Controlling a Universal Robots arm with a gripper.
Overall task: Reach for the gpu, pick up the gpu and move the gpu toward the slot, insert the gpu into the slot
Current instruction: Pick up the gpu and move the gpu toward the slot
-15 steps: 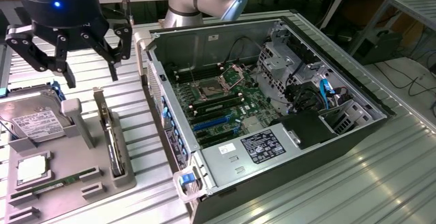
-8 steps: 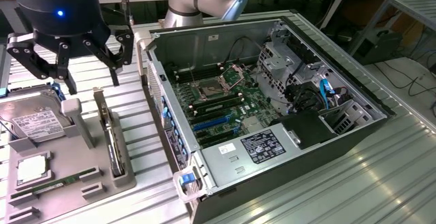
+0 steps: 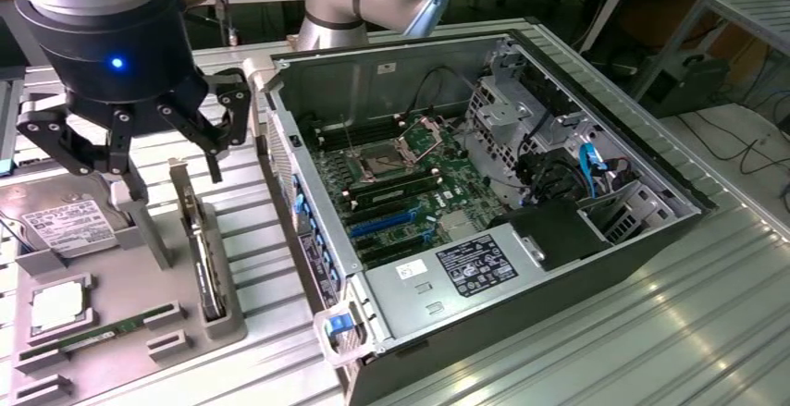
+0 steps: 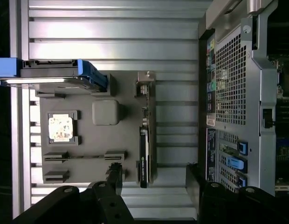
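While the gpu (image 3: pixel 198 249) (image 4: pixel 144 158) stands on its long edge in a grey holder (image 3: pixel 220 309), its metal bracket end points toward the claw (image 3: pixel 166 173) (image 4: pixel 153 168). The claw hangs just above that end with its black fingers (image 3: pixel 124 179) spread wide and nothing between them. In the wrist view the dark card runs edge-on toward the gap between the two fingers, nearer to one of them than to the other. No finger touches the card.

The holder sits on a flat grey tray (image 3: pixel 124 369) (image 4: pixel 88 140). On the same tray, further toward the exterior view's left, lie a hard drive (image 3: pixel 62 226) (image 4: pixel 56 74) with a white label, a square processor chip (image 3: pixel 55 306) (image 4: pixel 60 127) and a narrow green memory stick (image 3: pixel 105 332).

Beside the tray, on the exterior view's right, an open computer case (image 3: pixel 370 82) (image 4: pixel 233 93) lies on the ribbed metal table (image 3: pixel 642 332). The slot (image 3: pixel 374 226), a blue strip on the green board inside the case, is bare and well apart from the gpu and the claw.
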